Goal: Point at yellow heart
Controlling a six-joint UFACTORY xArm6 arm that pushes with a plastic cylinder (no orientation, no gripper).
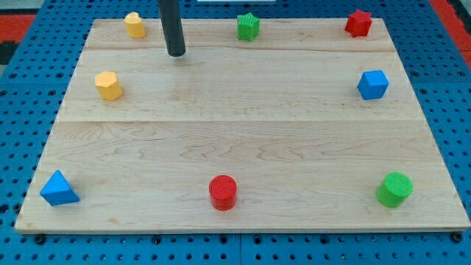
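Yellow heart [134, 24] near top-left of wooden board [243, 140] — small, rigid, probably light and easily slid. My tip [176, 54] just right, apart; no jaws.

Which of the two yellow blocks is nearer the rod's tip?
The yellow heart-shaped block at the view's top left lies nearer my tip, just up and left of it. The yellow hexagonal block sits farther off, lower left.

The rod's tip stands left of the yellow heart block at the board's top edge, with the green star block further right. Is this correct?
Not quite. In the camera view, my tip stands to the right of the yellow heart block, not left. The green star block is indeed further right.
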